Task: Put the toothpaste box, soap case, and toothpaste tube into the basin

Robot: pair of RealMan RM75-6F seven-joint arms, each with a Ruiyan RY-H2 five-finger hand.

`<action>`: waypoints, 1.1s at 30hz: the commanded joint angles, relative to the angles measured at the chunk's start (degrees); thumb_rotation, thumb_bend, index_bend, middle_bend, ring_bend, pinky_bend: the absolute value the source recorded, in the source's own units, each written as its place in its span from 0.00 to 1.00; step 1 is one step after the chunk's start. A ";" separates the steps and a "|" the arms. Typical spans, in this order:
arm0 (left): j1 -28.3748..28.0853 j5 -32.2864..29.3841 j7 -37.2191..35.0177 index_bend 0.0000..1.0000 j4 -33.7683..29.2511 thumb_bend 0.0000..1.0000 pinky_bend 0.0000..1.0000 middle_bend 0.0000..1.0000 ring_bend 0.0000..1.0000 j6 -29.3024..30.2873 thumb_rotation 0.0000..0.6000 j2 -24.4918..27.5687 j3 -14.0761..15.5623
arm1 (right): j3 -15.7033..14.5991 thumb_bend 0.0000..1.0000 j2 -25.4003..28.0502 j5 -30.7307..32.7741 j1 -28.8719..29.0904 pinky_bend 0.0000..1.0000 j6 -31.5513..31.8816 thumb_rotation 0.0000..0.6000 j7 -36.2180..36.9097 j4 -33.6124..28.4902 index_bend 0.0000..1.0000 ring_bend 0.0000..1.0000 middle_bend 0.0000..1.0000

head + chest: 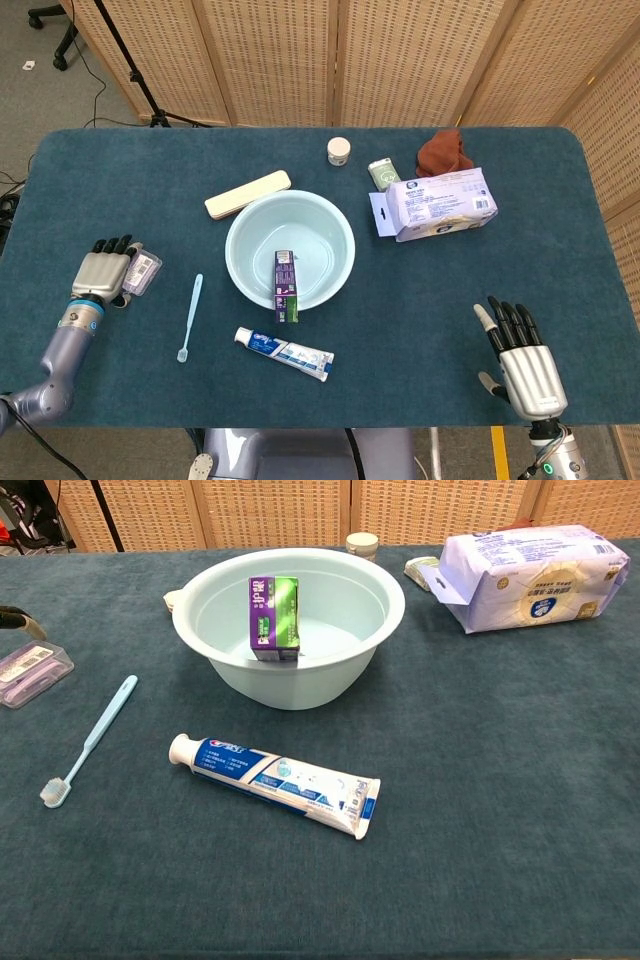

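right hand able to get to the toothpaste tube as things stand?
Probably yes. The right hand hovers open over bare cloth, and nothing sits between it and the toothpaste tube, which lies flat in front of the basin.

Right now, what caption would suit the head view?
Toothpaste box in the basin; left hand on the soap case, toothpaste tube waiting.

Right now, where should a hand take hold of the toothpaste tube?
Probably across the middle of the toothpaste tube, from above. It lies flat on the table in front of the basin, with both long sides clear of the toothbrush.
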 commanded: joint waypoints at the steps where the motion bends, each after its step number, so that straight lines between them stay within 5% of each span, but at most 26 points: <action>1: 0.33 0.27 0.32 0.33 1.55 0.28 0.15 0.03 0.09 0.88 1.00 -1.45 0.58 | 0.11 0.13 -0.01 -0.01 -0.08 0.05 0.02 1.00 0.06 0.00 0.00 0.00 0.00; 10: 1.20 1.97 -1.44 0.45 5.16 0.32 0.22 0.16 0.19 2.14 1.00 -4.16 0.45 | 0.31 0.13 0.01 -0.13 -0.22 0.05 -0.35 1.00 0.16 -0.03 0.00 0.00 0.00; 33: 2.88 7.56 -4.95 0.53 1.55 0.35 0.27 0.21 0.25 8.60 1.00 -2.30 -3.50 | 0.83 0.13 -0.25 -0.36 -0.51 0.05 -0.54 1.00 0.51 0.22 0.00 0.00 0.00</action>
